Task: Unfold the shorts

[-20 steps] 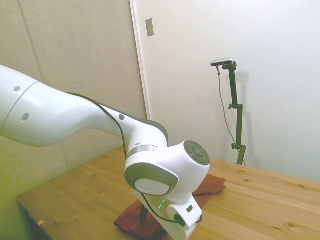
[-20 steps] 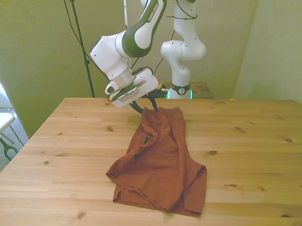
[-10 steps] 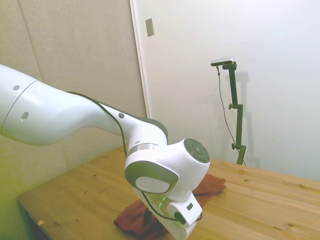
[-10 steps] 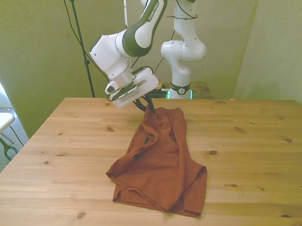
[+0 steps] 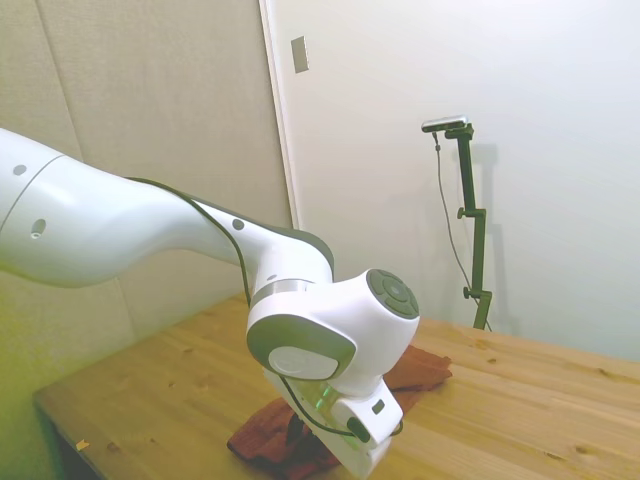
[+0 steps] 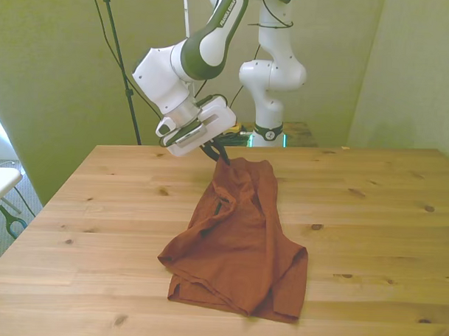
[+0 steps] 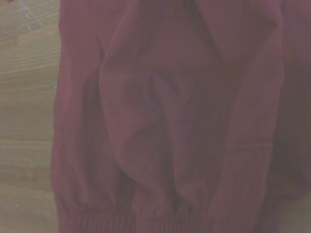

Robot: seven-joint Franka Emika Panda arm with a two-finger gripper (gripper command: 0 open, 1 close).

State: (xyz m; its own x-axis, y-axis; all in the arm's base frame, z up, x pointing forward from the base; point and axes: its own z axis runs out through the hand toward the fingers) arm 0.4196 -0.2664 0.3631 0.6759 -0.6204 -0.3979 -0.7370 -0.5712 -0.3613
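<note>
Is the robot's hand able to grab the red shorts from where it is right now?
Probably yes. The gripper is right at the far edge of the shorts, and nothing lies on the table between them. Whether its fingers already pinch the cloth is not clear from these views.

Wooden table (image 6: pixel 370 217) w/ knots; grey wall plate (image 5: pixel 300 54) on door.
</note>
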